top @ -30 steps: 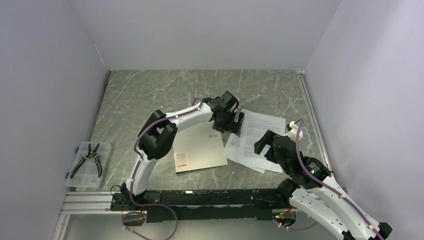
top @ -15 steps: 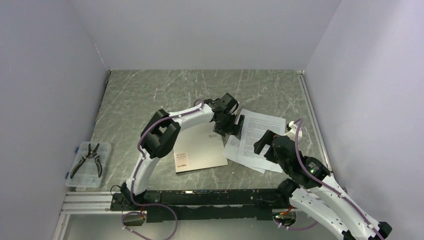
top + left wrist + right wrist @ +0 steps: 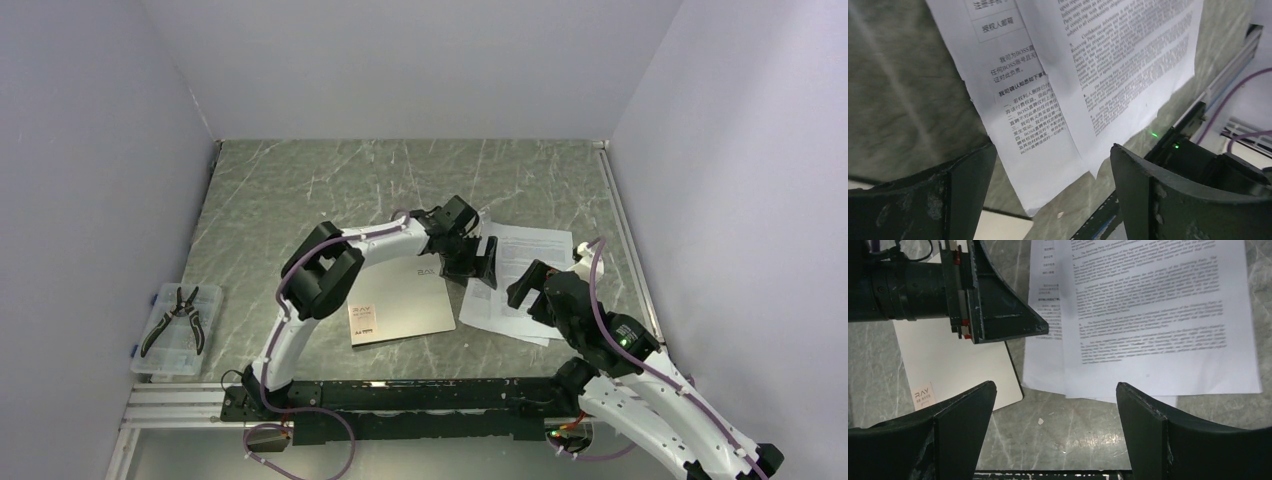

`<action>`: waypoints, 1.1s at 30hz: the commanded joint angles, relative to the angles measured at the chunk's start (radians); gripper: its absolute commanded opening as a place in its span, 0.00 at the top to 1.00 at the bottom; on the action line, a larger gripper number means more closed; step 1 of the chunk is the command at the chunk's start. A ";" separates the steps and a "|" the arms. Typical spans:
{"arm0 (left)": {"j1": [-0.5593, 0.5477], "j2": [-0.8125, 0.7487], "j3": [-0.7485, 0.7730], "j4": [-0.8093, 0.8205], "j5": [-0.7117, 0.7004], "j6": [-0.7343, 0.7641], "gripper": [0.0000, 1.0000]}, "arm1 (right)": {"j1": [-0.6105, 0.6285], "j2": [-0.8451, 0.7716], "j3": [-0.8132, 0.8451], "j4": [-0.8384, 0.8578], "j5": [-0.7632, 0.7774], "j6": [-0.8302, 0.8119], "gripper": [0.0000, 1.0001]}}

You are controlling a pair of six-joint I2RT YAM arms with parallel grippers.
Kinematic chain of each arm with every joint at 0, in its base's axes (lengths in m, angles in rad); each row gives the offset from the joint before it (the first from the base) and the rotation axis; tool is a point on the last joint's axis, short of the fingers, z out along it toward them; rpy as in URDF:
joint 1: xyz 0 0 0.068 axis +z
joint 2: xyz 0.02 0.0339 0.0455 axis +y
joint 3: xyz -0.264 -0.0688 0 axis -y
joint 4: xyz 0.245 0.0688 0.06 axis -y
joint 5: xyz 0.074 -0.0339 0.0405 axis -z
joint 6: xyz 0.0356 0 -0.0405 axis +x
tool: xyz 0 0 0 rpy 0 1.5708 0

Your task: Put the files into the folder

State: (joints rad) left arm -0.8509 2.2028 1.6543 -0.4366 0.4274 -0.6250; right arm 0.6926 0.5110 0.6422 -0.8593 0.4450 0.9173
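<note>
- Top external view: we see the folder (image 3: 400, 305) closed, the files (image 3: 530, 262) outside, just beside it.
- Left gripper (image 3: 1053, 150) and right gripper (image 3: 1055, 385) gape wide, holding nothing.
- Plastic box (image 3: 168, 364) holds pliers (image 3: 178, 315).

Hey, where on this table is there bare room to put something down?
Bare marble: the far half of the table, up to the back wall; also the strip between the pliers box and the folder. Crowded: centre-right, where left hand and right hand hover open over the files.
</note>
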 commanded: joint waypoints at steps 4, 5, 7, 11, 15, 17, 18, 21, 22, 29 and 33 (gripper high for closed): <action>-0.061 0.084 -0.012 0.076 0.083 -0.082 0.08 | -0.002 -0.012 0.019 0.013 0.014 0.011 0.05; -0.063 0.085 -0.009 0.089 0.087 -0.089 0.08 | -0.001 -0.017 0.019 0.006 0.018 0.012 0.05; -0.063 0.085 -0.002 0.100 0.081 -0.097 0.09 | -0.002 -0.026 0.022 -0.004 0.024 0.015 0.05; -0.061 0.072 0.010 0.098 0.068 -0.097 0.09 | -0.001 -0.035 0.023 -0.008 0.022 0.014 0.05; -0.051 0.031 0.033 0.035 0.017 -0.054 0.08 | -0.002 -0.024 0.034 -0.002 0.013 0.000 0.05; -0.038 -0.009 0.040 -0.004 -0.036 -0.026 0.08 | -0.002 -0.020 0.046 0.000 0.011 -0.014 0.05; -0.032 -0.034 0.041 -0.024 -0.058 -0.011 0.08 | -0.003 -0.019 0.055 0.000 0.011 -0.020 0.05; -0.009 -0.126 0.034 -0.092 -0.138 0.029 0.08 | -0.002 -0.018 0.071 0.011 0.007 -0.043 0.05; -0.001 -0.162 0.031 -0.118 -0.166 0.042 0.08 | -0.001 -0.019 0.071 0.020 0.002 -0.052 0.05; 0.042 -0.420 -0.052 -0.286 -0.366 0.114 0.07 | -0.001 0.046 0.052 0.149 -0.126 -0.130 0.07; 0.115 -0.549 -0.150 -0.339 -0.413 0.116 0.07 | -0.001 0.150 0.047 0.246 -0.236 -0.196 0.08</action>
State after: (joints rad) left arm -0.7891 1.7618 1.5852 -0.6716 0.1139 -0.5430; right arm 0.6914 0.5800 0.6743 -0.7601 0.3347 0.8082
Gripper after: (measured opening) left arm 0.931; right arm 0.924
